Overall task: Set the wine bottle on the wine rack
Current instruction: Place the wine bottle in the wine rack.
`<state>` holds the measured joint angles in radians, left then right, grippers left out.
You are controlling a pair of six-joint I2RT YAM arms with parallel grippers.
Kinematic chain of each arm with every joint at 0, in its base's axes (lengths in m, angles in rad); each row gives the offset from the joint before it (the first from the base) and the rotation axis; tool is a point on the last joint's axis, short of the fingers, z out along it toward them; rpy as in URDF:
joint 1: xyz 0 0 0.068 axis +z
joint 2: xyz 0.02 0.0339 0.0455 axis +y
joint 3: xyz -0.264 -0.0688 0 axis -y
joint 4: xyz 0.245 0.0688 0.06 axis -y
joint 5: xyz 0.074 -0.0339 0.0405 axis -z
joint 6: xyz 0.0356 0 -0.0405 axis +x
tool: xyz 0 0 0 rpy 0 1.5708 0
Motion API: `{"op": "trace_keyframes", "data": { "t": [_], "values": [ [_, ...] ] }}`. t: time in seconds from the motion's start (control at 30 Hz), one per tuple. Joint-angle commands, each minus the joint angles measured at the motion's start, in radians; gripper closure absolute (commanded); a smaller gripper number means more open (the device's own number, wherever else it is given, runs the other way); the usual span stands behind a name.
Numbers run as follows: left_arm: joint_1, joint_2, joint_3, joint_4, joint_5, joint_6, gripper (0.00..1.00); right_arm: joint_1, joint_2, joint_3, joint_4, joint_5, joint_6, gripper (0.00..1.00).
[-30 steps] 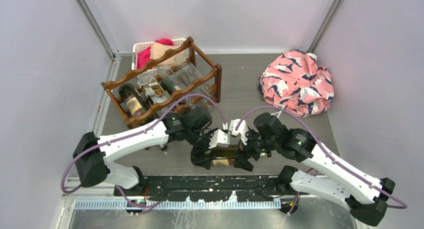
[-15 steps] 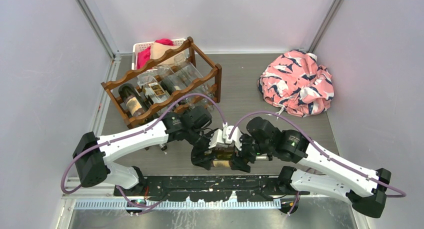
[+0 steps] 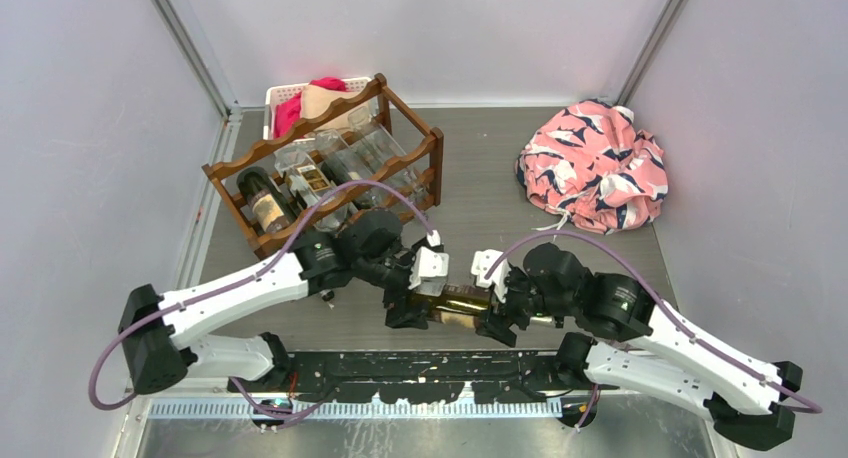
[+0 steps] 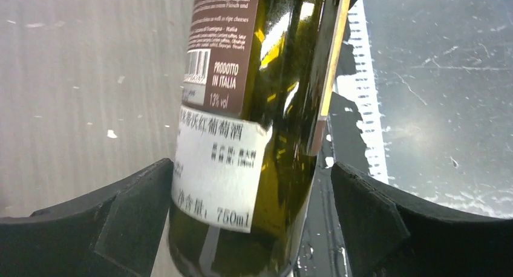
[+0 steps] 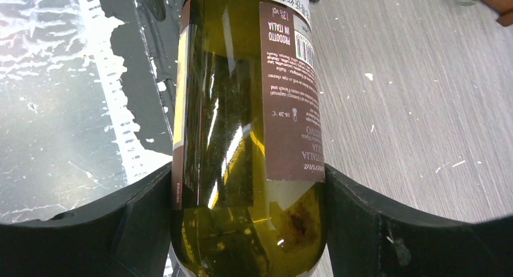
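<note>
The wine bottle [image 3: 458,304], olive-green glass with a brown label and a white sticker, lies level near the table's front edge between my two grippers. My right gripper [image 3: 497,316] is shut on it: in the right wrist view both black fingers [image 5: 145,222] press the sides of the wine bottle [image 5: 242,144]. My left gripper [image 3: 408,303] straddles the other end, open. In the left wrist view the wine bottle [image 4: 242,168] rests near one finger, while a gap shows before the other finger [image 4: 369,216]. The reddish-brown wine rack [image 3: 325,163] stands at the back left.
The rack holds a dark bottle [image 3: 265,206] and several clear ones [image 3: 350,158]. A white basket [image 3: 285,90] with red and tan cloth sits behind it. A pink patterned cloth [image 3: 595,168] lies bunched at the back right. Black base plate [image 3: 400,363] runs along the near edge.
My right gripper has shut on the bottle, and then my left gripper has opened off it. The two wrists have drawn apart, so more of the bottle shows between them.
</note>
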<state>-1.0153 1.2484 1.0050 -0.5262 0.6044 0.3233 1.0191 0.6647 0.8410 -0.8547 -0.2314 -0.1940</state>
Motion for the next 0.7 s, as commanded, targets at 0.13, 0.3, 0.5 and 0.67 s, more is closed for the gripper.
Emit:
{"op": "trace_keyframes", "data": {
  "t": [0.13,0.3,0.5,0.67],
  "values": [
    [0.004,-0.220,0.007,0.103,-0.175,-0.045,0.00,0.004,-0.127,0.021,0.056,0.152,0.072,0.98],
    [0.006,-0.336,0.076,0.085,-0.348,-0.100,0.00,0.005,-0.208,0.033,0.082,0.216,0.101,0.99],
    [0.006,-0.405,0.169,0.064,-0.580,-0.209,0.00,0.004,-0.170,0.099,0.170,0.307,0.111,0.99],
    [0.006,-0.448,0.207,0.068,-0.679,-0.247,0.00,0.005,0.008,0.230,0.265,0.414,0.090,0.99]
  ]
}}
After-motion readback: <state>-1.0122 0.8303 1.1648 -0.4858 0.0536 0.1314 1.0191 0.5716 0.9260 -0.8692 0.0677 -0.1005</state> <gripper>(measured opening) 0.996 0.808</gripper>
